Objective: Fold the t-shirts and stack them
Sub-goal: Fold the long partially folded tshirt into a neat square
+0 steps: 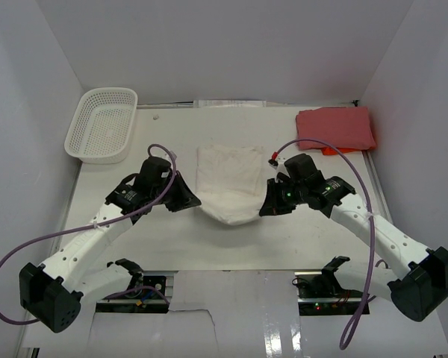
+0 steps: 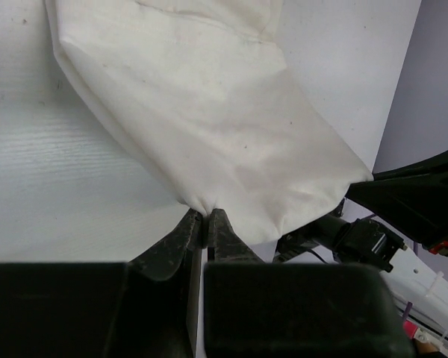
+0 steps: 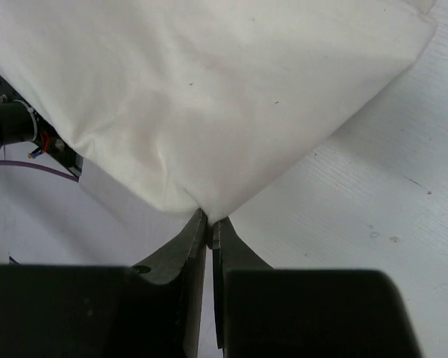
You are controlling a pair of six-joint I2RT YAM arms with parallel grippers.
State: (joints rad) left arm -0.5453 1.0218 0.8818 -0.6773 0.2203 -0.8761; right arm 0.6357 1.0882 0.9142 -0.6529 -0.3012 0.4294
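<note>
The cream-white t-shirt (image 1: 228,183) lies partly folded at the table's middle, its near edge lifted and sagging between my two grippers. My left gripper (image 1: 191,200) is shut on the shirt's near left corner; the left wrist view shows the cloth (image 2: 209,112) pinched at the fingertips (image 2: 207,216). My right gripper (image 1: 266,207) is shut on the near right corner; the right wrist view shows the cloth (image 3: 201,97) pinched at its tips (image 3: 210,221). The red t-shirt (image 1: 334,128) lies folded at the back right.
A white plastic mesh basket (image 1: 102,124) stands at the back left. White walls close in the table on the left, back and right. Purple cables loop from both arms.
</note>
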